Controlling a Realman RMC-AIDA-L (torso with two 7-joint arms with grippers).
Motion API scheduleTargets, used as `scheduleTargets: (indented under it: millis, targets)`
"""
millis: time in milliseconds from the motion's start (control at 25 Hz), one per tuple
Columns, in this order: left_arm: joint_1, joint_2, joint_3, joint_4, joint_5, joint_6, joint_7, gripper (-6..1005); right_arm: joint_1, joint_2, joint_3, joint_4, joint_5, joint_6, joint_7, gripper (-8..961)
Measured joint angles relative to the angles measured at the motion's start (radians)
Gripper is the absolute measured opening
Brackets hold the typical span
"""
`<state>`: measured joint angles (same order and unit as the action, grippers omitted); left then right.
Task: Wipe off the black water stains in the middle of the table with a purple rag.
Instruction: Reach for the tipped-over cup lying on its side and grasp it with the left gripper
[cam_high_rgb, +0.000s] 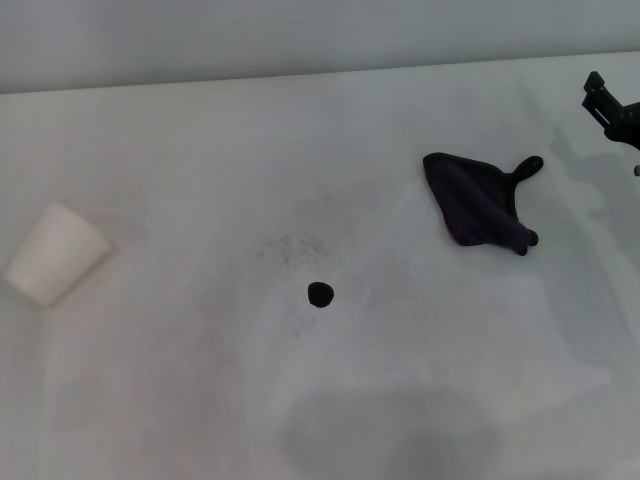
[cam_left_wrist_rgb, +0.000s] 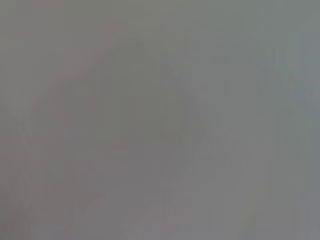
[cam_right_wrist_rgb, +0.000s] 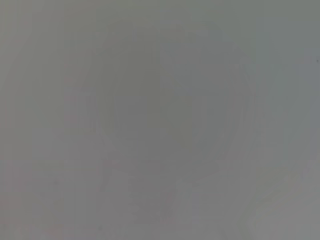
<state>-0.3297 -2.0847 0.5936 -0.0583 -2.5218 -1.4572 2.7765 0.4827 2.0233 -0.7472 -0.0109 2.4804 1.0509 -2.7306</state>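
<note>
In the head view, the dark purple triangular cloth rag (cam_high_rgb: 478, 201) lies on the white matte table (cam_high_rgb: 180, 400), well apart from the small round black stain (cam_high_rgb: 320, 294). The right tool (cam_high_rgb: 612, 107) hovers at the table's right edge, beyond the rag; whether it is apart or together cannot be told. A thin pinch of the limp cloth could slip. Both wrist views show nothing but blank grey.

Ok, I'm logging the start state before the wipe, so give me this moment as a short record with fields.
stain: one small round black blot near the middle of the table, not yet wiped
rag: purple rag lying flat, to the blot's right and farther back, apart from it, loop tab toward the right claw
right claw: at the right edge, apart from the rag, holding nothing
left claw: not in view
other: white cup lying on its side at the left
wrist views: show nothing usable
</note>
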Motion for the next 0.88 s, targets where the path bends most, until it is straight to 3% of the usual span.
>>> scheduleTargets:
  millis: [600, 720, 880]
  targets:
    - [-0.003, 0.002, 0.003, 0.000, 0.003, 0.001, -0.013, 887, 0.001, 0.000, -0.002, 0.001, 0.000, -0.002, 0.012, 861]
    - [-0.009, 0.007, 0.010, 0.019, 0.021, 0.020, -0.117, 887, 0.001, 0.000, 0.000, 0.002, 0.000, -0.002, 0.012, 860]
    - [-0.004, 0.016, 0.011, 0.139, 0.121, 0.148, -0.407, 887, 0.008, 0.000, 0.002, 0.006, 0.000, -0.002, 0.012, 859]
